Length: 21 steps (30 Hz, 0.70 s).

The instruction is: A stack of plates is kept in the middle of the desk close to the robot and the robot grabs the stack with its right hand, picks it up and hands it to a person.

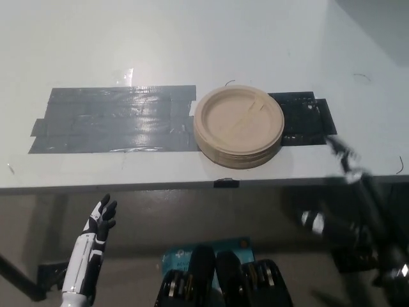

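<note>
Head view: plate stack (239, 125) left of blurred right hand (345, 160), apart.

Overhead light is glaring off the tape (115, 121) and pale desk (192, 45); the right hand (345, 160) is smearing with motion blur; below is lying dim.

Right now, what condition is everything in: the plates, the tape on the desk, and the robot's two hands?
Stack of plates: flat on the desk, near its front edge, untouched.
Tape: stuck flat on the desk, grey left of the stack and black right of it.
Left hand: below the desk edge, fingers apart, holding nothing.
Right hand: blurred, right of the stack, not touching it; open or shut is unclear.
</note>
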Motion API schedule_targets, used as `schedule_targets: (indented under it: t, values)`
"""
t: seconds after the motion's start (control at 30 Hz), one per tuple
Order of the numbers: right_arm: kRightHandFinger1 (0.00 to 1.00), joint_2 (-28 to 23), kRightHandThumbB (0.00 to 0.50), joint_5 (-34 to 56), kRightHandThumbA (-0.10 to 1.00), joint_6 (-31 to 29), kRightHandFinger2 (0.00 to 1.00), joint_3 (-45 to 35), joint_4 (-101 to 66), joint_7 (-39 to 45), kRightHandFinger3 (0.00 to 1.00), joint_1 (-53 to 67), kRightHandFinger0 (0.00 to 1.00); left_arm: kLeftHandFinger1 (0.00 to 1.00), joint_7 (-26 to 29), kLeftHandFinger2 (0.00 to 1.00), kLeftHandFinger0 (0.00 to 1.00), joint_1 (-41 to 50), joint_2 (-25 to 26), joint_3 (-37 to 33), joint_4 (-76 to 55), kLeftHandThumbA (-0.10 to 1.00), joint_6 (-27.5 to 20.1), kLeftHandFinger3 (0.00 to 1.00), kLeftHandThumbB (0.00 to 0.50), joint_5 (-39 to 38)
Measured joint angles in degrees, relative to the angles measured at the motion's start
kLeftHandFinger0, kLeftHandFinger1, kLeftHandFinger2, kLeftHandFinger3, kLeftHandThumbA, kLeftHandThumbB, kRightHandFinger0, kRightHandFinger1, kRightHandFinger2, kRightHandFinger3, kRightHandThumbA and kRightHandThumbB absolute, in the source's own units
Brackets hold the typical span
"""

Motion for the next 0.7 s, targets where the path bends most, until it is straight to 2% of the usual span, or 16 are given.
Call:
schedule_targets:
  t: [0.13, 0.2, 0.37, 0.57, 0.7]
  values:
    - [1.00, -2.79, 0.402, -2.78, 0.96, 0.42, 1.00, 0.73, 2.77, 1.48, 1.00, -6.56, 1.00, 1.00, 0.01, 1.00, 1.00, -0.01, -0.03, -0.06, 0.00, 1.00, -0.09, 1.00, 0.000, 0.05]
    - [1.00, -3.65, 0.427, -4.36, 0.98, 0.46, 1.00, 1.84, 5.32, 2.30, 1.00, -9.99, 1.00, 1.00, 0.00, 1.00, 1.00, -0.06, 0.00, -0.05, 0.00, 1.00, -0.13, 1.00, 0.000, 0.05]
    - [1.00, -5.23, 0.432, -8.64, 0.97, 0.07, 1.00, 5.45, 11.35, 3.04, 1.00, -15.24, 1.00, 1.00, -0.02, 1.00, 1.00, -0.35, -0.01, -0.16, 0.00, 1.00, -0.10, 1.00, 0.009, 0.04]
    - [1.00, -6.19, 0.481, -13.97, 0.98, -0.40, 1.00, 10.65, 17.34, 3.53, 1.00, -19.97, 1.00, 1.00, -0.02, 1.00, 1.00, -0.72, 0.00, -0.19, -0.01, 1.00, -0.10, 1.00, 0.000, 0.04]
    - [1.00, -6.59, 0.496, -16.04, 0.99, -0.69, 1.00, 13.31, 20.00, 4.44, 1.00, -22.27, 1.00, 1.00, -0.03, 1.00, 1.00, -0.98, -0.02, -0.35, -0.01, 1.00, -0.10, 1.00, 0.000, 0.02]
